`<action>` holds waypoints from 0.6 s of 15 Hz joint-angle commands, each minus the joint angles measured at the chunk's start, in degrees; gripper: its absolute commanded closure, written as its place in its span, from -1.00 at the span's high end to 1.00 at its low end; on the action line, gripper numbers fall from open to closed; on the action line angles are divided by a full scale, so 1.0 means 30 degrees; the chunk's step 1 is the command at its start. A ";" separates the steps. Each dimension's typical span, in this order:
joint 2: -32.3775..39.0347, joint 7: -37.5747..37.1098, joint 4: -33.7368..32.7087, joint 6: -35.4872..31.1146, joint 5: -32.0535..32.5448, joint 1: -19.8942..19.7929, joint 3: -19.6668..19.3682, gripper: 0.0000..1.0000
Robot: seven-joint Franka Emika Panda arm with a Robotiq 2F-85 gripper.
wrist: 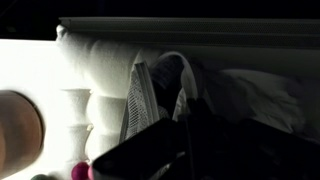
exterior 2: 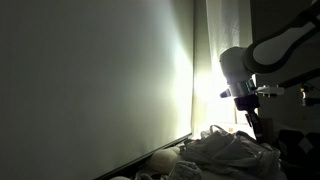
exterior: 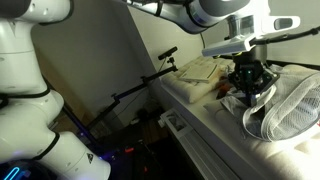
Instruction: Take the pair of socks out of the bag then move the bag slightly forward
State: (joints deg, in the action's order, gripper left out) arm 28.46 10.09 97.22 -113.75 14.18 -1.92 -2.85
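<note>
Exterior view, left to right. Cream tufted cushions [exterior: 200, 70] lie on the white ledge; leave them alone. The gripper [exterior: 251, 84] stands at the mouth of the mesh laundry bag [exterior: 290, 108], jaws together; I cannot tell what they pinch. The pair of socks is not discernible, presumably inside the mouth beneath the fingers. To do well: lift straight and slowly; if mesh rises too, release and regrip deeper.

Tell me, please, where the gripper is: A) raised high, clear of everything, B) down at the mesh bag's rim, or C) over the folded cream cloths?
B: in an exterior view the gripper is low at the rim of the mesh bag, with the cream cushions off to one side.
</note>
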 commanded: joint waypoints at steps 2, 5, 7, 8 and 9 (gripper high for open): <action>-0.0426 0.0321 0.0249 0.0079 0.0216 -0.0036 0.0105 -0.18; -0.0636 0.0242 0.0342 0.0026 0.0358 -0.0013 0.0056 0.27; -0.0625 0.0238 0.0303 0.0022 0.0394 -0.0027 0.0042 0.57; -0.0576 0.0225 0.0286 0.0012 0.0403 -0.0030 0.0036 0.70; -0.0520 0.0211 0.0266 -0.0043 0.0414 -0.0032 0.0033 0.87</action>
State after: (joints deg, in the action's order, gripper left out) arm 28.04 10.15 97.20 -113.75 14.63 -1.88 -2.80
